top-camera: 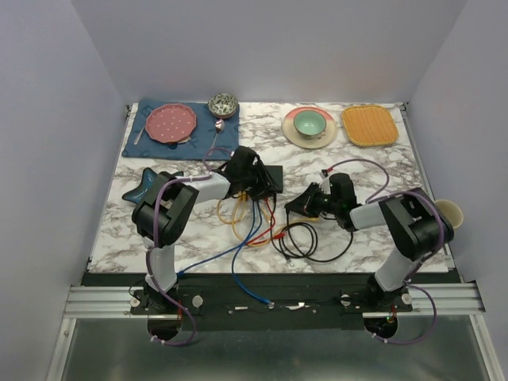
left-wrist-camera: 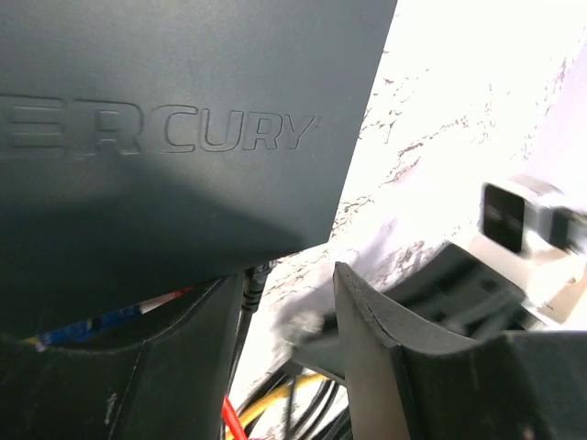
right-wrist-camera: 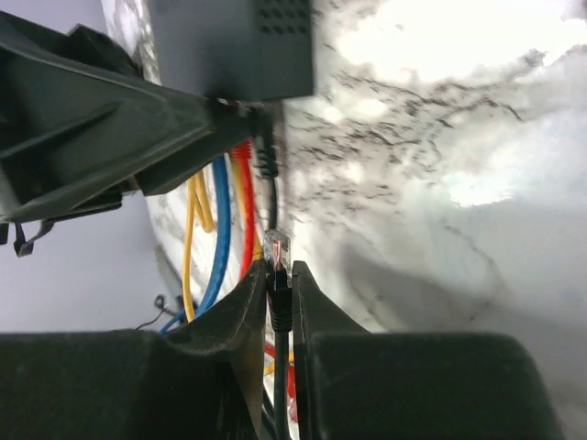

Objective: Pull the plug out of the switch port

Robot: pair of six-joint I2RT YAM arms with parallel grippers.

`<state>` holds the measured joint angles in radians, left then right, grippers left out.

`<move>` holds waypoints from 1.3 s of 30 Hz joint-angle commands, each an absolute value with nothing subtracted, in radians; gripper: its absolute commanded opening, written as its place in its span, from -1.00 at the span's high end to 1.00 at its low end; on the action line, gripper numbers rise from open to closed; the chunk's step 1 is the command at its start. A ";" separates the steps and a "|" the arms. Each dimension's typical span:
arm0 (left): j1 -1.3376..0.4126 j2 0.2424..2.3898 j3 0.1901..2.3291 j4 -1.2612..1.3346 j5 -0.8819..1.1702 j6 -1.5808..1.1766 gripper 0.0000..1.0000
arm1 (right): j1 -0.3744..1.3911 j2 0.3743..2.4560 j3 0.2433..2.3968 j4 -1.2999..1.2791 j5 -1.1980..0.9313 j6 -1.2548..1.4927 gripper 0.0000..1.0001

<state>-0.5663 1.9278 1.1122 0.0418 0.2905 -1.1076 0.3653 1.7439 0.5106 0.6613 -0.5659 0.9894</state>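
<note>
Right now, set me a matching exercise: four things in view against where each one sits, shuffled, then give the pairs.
Things:
1 black plug
2 pink plate
3 green bowl
4 orange mat

Places:
A on the blue cloth
B far right corner of the table
C on the cream plate
D clamped in the right gripper

Pairs: 1-D, 2-A, 3-C, 4-B

The switch is matt black plastic with embossed letters, the table a glossy marble-patterned top, and the plug clear plastic.
</note>
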 commanded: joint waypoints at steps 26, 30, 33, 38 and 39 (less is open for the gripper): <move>-0.413 1.632 1.002 -0.078 0.132 -0.997 -0.22 | 0.446 1.511 0.736 0.311 -0.324 0.765 -0.41; -0.399 1.657 1.002 -0.084 0.138 -0.994 -0.22 | 0.465 1.656 0.785 0.348 -0.400 0.799 -0.32; -0.384 1.695 1.017 -0.095 0.158 -0.997 -0.21 | 0.465 1.719 0.787 0.394 -0.442 0.845 -0.27; -0.374 1.720 1.011 -0.091 0.172 -0.999 -0.20 | 0.465 1.792 0.787 0.413 -0.456 0.859 -0.26; -0.374 1.726 1.009 -0.089 0.175 -1.000 -0.20 | 0.465 1.799 0.793 0.411 -0.456 0.859 -0.26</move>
<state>-0.3820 1.6981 0.9962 -0.0708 0.1596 -1.0138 0.4629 1.7729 0.7761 0.3611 -0.4145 0.8341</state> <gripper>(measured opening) 0.603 0.635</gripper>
